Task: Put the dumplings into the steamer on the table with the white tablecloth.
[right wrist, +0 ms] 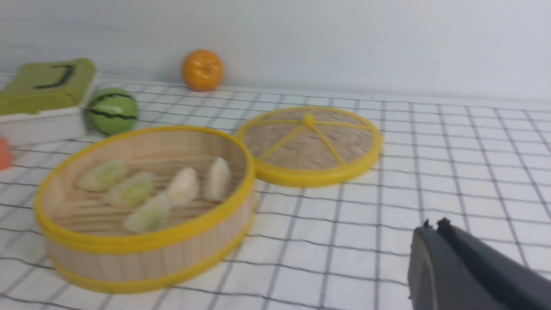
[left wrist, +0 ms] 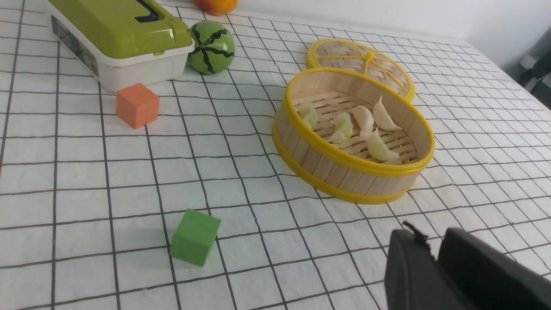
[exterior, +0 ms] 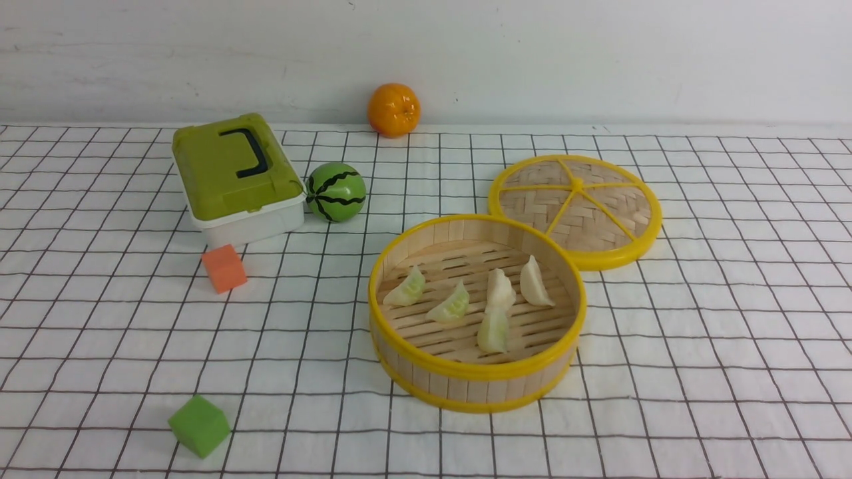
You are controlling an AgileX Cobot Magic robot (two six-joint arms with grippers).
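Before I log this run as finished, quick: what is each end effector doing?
Left end effector: nearly closed, a thin gap between the fingers, holding nothing.
Right end effector: shut, holding nothing.

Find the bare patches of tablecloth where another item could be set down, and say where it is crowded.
Bare cloth lies right of the steamer and lid, and between the orange cube and green cube. It is crowded around the green box and watermelon ball.

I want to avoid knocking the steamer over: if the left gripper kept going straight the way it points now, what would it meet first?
Probably the steamer. In its wrist view the left gripper points up-table at the basket's near wall, only bare tablecloth between. Depth is uncertain; it might pass above the rim.
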